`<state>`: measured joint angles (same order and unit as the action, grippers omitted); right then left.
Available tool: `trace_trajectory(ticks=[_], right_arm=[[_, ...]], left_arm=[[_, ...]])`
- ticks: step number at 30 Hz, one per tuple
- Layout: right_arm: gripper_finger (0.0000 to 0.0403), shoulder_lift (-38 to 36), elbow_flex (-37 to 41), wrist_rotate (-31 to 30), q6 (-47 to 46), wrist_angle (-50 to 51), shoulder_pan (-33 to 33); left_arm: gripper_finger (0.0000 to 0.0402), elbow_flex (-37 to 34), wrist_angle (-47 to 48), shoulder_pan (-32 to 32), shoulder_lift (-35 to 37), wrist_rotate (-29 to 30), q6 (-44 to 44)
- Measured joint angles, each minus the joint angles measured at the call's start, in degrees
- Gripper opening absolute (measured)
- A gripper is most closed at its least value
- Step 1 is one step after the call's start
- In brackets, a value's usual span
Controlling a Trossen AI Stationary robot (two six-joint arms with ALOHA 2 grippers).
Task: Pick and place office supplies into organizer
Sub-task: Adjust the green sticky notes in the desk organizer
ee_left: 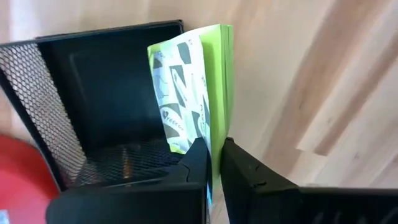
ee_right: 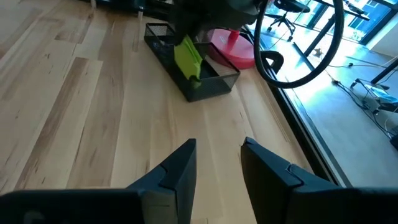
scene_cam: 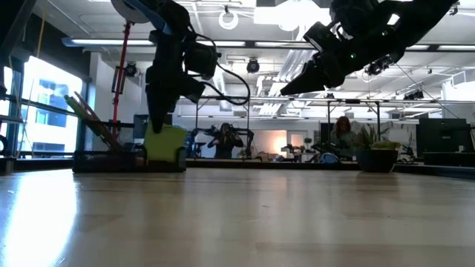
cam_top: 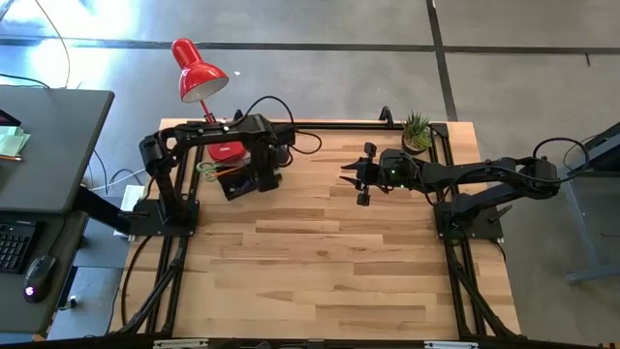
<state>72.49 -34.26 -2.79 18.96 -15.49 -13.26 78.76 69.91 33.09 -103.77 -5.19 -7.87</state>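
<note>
Just sticky-note pad at organizer edge

The pale, plank-jointed wooden table looks smooth with a soft sheen. The black rectangular organizer has fine metal mesh walls (matt, slightly rough), while the lime-green sticky-note pad is plain paper. The dark grippers' fingers look like matt plastic.

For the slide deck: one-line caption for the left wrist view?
Left gripper shut on the lime-green sticky-note pad, held upright at the black mesh organizer.
</note>
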Motion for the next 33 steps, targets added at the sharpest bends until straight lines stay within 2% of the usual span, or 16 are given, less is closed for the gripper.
trace_trajectory(ticks=[6, 10, 13, 15, 21, 26, 33], right_arm=[[0.0117, 0.00, 0.00, 0.00, 0.00, 0.00, 0.00], [0.0117, 0.00, 0.00, 0.00, 0.01, 0.02, 0.01], [0.0117, 0.00, 0.00, 0.00, 0.09, 0.02, 0.00], [0.0117, 0.00, 0.00, 0.00, 0.10, 0.02, 0.00], [0.0117, 0.00, 0.00, 0.00, -0.02, 0.42, 0.01], [0.0117, 0.00, 0.00, 0.02, 0.00, 0.35, 0.02], [0.0117, 0.00, 0.00, 0.00, -0.42, -0.04, 0.01]], left_arm=[[0.0023, 0.00, 0.27, 2.38, 0.04, -1.43, -4.09], [0.0032, 0.00, 0.27, 6.22, 0.14, -7.20, -6.81], [0.0024, 0.04, -0.05, 9.03, 0.48, -12.51, -9.91], [0.0015, -0.39, -1.22, 10.67, 0.48, -13.72, -11.18], [0.0013, -5.05, -5.71, 15.37, -0.04, -12.58, -10.22], [0.0056, -9.72, -11.85, 17.41, -0.04, -7.53, -8.24], [0.0127, -9.74, -12.97, 17.39, -0.04, -7.19, -7.19]])
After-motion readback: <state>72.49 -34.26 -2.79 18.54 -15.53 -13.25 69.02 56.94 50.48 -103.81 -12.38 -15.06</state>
